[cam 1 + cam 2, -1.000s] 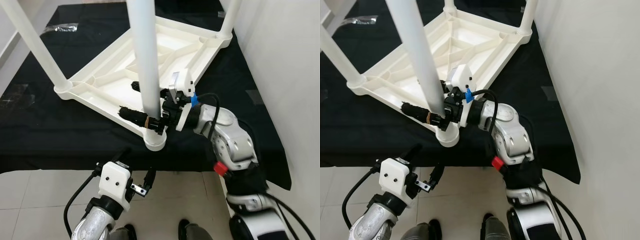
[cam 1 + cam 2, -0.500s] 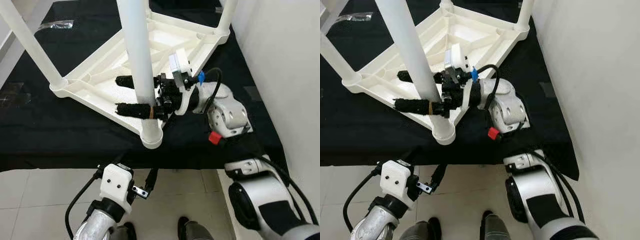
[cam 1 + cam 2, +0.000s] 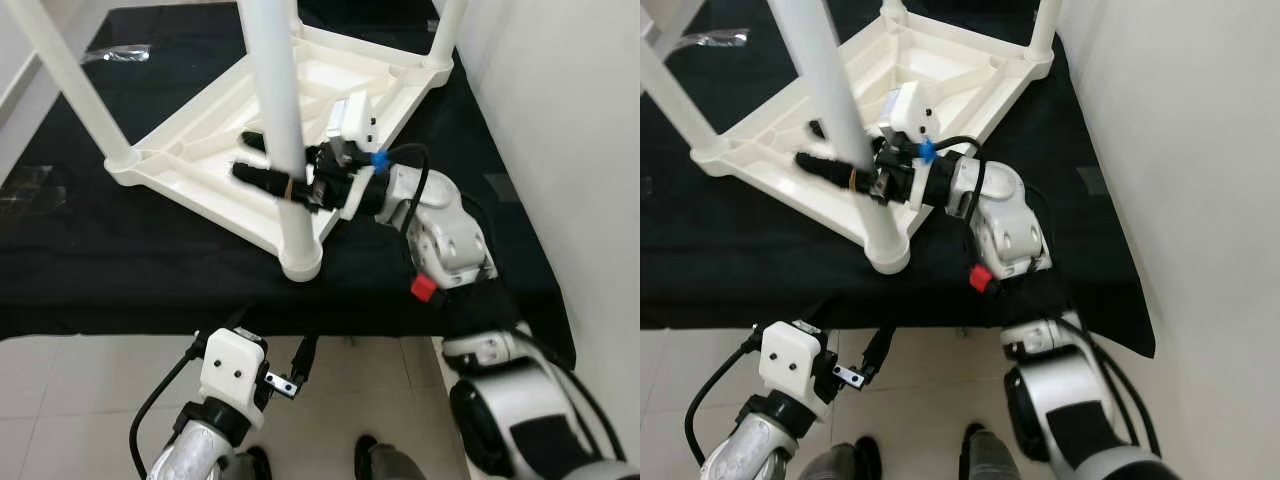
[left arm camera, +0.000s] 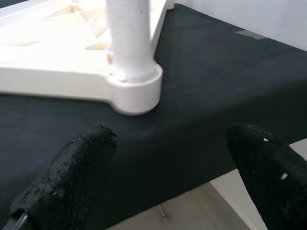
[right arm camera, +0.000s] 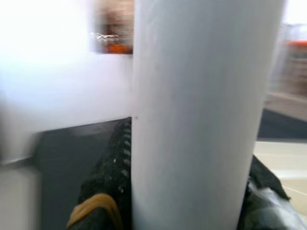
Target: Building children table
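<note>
I'm gripping the near white leg (image 3: 280, 110) of the upturned children's table (image 3: 200, 165) with my right gripper (image 3: 265, 172), fingers seemingly clamped either side, just above its corner socket. The table is lying on the black-draped counter (image 3: 90, 270). My left gripper (image 4: 168, 187) is just in front of the edge, fingers spread.

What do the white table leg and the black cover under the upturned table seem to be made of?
Table leg, gripped by the right end effector: probably moulded plastic, smooth, matte white and seamless. Black cover: looks like cloth, dull, draping over the front edge.
</note>
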You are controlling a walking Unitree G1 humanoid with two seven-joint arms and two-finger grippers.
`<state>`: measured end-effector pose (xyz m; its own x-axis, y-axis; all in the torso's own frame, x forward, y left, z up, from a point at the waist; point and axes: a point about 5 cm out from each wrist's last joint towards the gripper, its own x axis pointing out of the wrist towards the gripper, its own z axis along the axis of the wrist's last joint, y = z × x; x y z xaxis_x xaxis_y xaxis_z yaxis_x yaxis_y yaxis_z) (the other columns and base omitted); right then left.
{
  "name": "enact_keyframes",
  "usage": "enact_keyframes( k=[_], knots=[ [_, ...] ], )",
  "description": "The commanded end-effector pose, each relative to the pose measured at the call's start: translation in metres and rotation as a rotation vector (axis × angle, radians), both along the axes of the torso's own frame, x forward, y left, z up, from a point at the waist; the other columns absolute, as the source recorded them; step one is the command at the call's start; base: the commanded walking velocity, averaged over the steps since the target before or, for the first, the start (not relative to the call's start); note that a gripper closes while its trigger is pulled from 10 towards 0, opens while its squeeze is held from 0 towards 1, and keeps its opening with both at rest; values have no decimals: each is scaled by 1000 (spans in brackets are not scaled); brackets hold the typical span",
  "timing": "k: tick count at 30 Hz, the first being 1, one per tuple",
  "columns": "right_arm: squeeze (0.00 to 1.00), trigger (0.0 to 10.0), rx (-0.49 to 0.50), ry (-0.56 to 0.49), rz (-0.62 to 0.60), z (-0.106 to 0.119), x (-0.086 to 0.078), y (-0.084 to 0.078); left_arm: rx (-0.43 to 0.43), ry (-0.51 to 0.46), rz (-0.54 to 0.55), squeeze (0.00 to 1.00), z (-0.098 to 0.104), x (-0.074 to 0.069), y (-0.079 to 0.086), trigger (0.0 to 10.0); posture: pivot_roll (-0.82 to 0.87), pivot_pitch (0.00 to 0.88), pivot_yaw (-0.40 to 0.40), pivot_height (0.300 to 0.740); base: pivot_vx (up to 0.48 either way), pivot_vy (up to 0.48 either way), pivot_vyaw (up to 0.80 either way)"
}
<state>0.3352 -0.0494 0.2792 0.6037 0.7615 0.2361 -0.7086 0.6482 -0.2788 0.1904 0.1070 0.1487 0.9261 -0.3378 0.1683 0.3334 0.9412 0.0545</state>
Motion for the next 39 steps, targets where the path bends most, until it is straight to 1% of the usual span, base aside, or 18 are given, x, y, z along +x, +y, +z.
enact_keyframes(
  k=[1,2,3,4,5,9,11,12,16,17,24,25,26,29,33,34,37,39],
  knots=[
    [0,0,-155,156,-310,-52,-4,-17,8,20,15,0,-4,-3,4,10000,52,286,-17,740,0,0,0],
    [0,0,-169,197,-330,-74,-32,-9,9,21,15,0,-3,-2,5,10000,42,297,-15,740,0,0,0],
    [0,0,-170,225,-305,-85,-51,-1,9,21,15,0,-3,-1,5,10000,34,299,-10,740,0,0,0],
    [0,0,-170,225,-305,-85,-51,-1,9,21,15,0,-3,-1,5,10000,34,299,-10,740,0,0,0],
    [0,0,-188,215,-267,-89,-59,4,11,22,7,0,-4,1,5,10000,34,285,-6,740,0,0,0],
    [0,0,-201,168,-284,-83,-46,2,12,27,-7,0,-6,3,5,10000,30,273,0,740,0,0,0],
    [0,314,-188,132,-312,-73,-30,3,16,28,-2,0,-8,7,6,10000,46,253,-8,740,0,0,0],
    [0,10000,-176,119,-322,-70,-25,5,19,27,6,0,-8,8,6,10000,49,247,-11,740,0,0,0],
    [0,10000,-164,110,-354,-66,-24,6,23,25,15,0,-9,9,7,10000,52,245,-13,740,0,0,0],
    [1000,10000,-141,93,-383,-61,-21,3,26,23,29,0,-9,10,8,10000,60,239,-18,740,0,0,0],
    [1000,10000,-107,67,-454,-54,-19,-16,32,23,49,0,-9,14,12,10000,54,230,-14,740,0,0,0],
    [1000,10000,-108,56,-479,-55,-19,-30,41,31,49,0,-10,15,14,10000,34,217,-5,740,0,0,0],
    [1000,10000,-110,50,-492,-56,-20,-38,48,38,46,0,-10,16,15,10000,34,217,-5,740,0,0,0],
    [1000,10000,-110,43,-505,-56,-21,-44,54,45,43,0,-11,17,15,10000,34,217,-5,740,0,0,0],
    [1000,10000,-153,40,-575,-69,-33,-70,124,60,104,0,-9,36,25,10000,-21,197,21,740,0,0,0],
    [1000,10000,-153,40,-575,-69,-33,-70,124,60,104,0,-9,36,25,10000,-21,197,21,740,0,0,0],
    [1000,10000,-169,46,-599,-74,-38,-81,138,30,143,0,-2,49,30,10000,-35,190,27,740,0,0,0],
    [1000,10000,-166,50,-604,-74,-39,-83,139,24,148,0,-1,53,31,10000,-48,186,32,740,0,0,0]
  ],
)
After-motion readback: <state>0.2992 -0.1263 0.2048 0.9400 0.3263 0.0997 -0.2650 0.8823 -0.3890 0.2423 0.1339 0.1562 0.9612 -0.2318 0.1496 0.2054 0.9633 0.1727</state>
